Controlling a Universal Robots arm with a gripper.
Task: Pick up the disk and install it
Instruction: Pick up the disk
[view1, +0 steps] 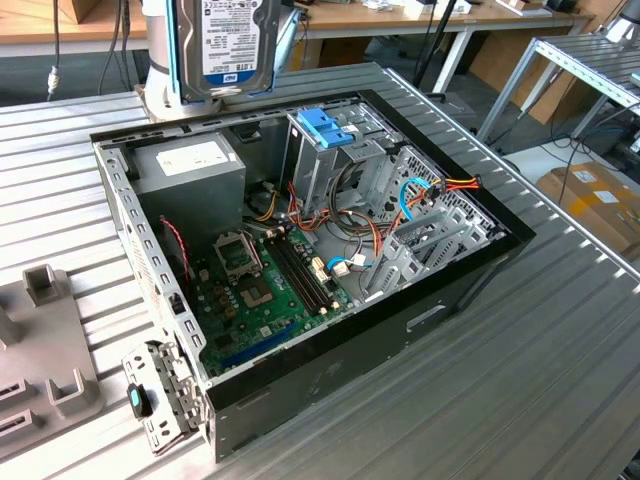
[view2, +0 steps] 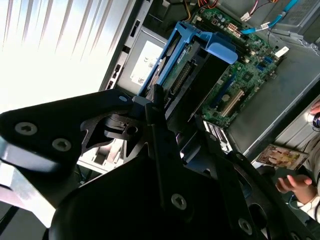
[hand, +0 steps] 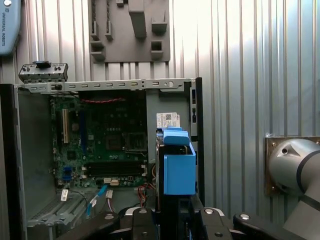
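In the second wrist view, the disk (view2: 186, 65) is seen edge-on, clamped in the black pincer (view2: 176, 117). The fingers (view2: 159, 107) are closed against the disk's broad flat faces. Beyond the pincer's tip the open computer case (view2: 295, 75) is laid out. The power supply (view2: 145, 62) with its white sticker is found just past the held disk, and the green motherboard (view2: 240, 85) lies off to one side of it. A person's hand (view2: 295, 182) is glimpsed outside the case, well apart from the pincer.

Over to the first wrist view: the disk (hand: 178, 167) is shown standing straight out from between the closed fingers, with a blue rail turned to the camera. Below the pincer, the power supply's sticker (hand: 167, 120) is lined up just past the disk's end, and the motherboard (hand: 105, 145) is spread out to the side. A grey block (hand: 130, 30) is set on the ribbed surface (hand: 240, 75) beyond the case, well apart from the pincer.

Now the exterior view: the disk (view1: 222, 45) is caught held upright in the air, its label turned to the camera, above the power-supply (view1: 190, 165) end of the case (view1: 330, 380). The drive cage's blue bracket (view1: 325, 128) is seen lower down, toward the exterior view's right of the held disk and clear of it.
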